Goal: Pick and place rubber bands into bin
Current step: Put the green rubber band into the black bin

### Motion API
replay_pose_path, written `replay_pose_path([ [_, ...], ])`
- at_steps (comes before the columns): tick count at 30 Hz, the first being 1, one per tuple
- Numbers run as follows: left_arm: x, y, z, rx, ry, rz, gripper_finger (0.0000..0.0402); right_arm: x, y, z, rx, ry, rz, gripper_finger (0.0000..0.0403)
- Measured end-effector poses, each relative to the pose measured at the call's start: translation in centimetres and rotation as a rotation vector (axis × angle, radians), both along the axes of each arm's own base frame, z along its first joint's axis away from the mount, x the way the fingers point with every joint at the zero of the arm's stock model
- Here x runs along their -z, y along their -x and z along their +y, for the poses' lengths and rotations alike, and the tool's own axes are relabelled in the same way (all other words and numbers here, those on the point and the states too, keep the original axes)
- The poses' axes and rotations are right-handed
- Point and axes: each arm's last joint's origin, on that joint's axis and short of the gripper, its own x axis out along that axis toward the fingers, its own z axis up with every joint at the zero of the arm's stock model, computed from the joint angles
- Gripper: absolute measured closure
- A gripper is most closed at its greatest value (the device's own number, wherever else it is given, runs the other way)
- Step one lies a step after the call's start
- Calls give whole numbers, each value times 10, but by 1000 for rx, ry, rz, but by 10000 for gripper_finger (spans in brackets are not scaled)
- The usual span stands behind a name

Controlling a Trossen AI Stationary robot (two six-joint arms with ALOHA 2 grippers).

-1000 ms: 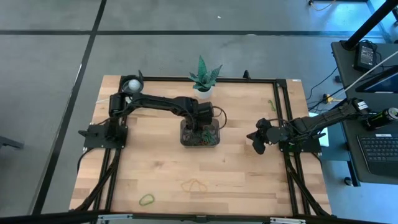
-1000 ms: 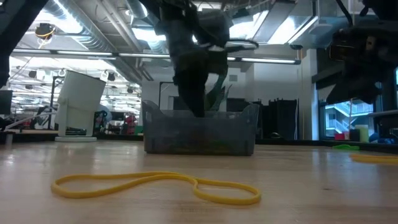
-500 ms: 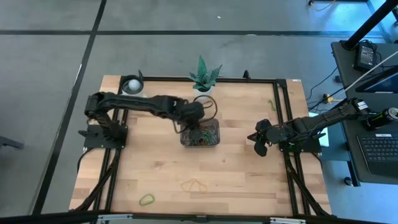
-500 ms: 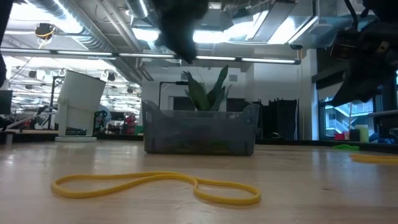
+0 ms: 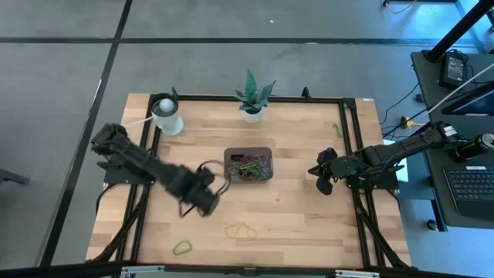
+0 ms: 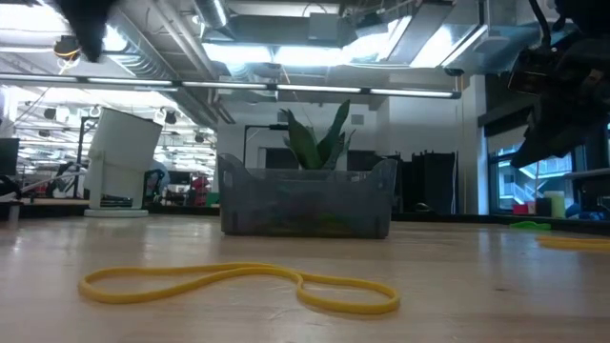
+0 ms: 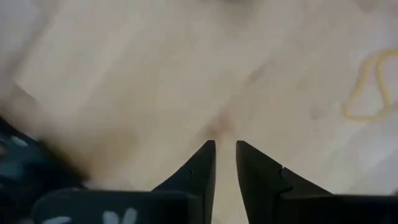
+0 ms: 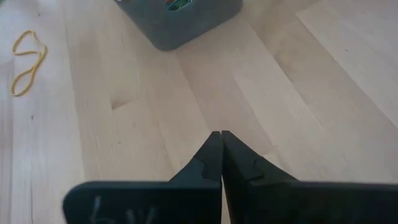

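High view: left gripper [image 5: 202, 202] has swung off the bin [image 5: 248, 164] toward the green band [image 5: 241, 229], fingers narrowly parted and empty, drop done; right gripper [image 5: 322, 181] parked closed.

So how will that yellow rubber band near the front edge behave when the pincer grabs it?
The yellow rubber band lies flat in a pinched, uneven loop, so it is probably floppy and will likely droop. It looks thin against the table, so the pincer may slip over it.
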Motion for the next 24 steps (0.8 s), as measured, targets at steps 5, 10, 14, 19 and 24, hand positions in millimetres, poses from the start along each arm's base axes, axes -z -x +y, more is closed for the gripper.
replay_pose_path([
  [5, 27, 24, -44, -108, 82, -38, 317, 0, 0, 0, 0, -1, -5, 402],
  [10, 52, 48, -77, -180, 191, -47, 279, 0, 0, 0, 1, -2, -7, 402],
  [14, 68, 60, -94, -173, 258, -72, 269, 0, -1, 0, 1, -1, -7, 402],
  [19, 85, 62, -112, -124, 283, -51, 277, -1, -1, 0, 1, -3, -11, 402],
  [24, 114, 59, -132, -79, 295, -21, 281, -1, -1, 0, 2, -3, -11, 402],
])
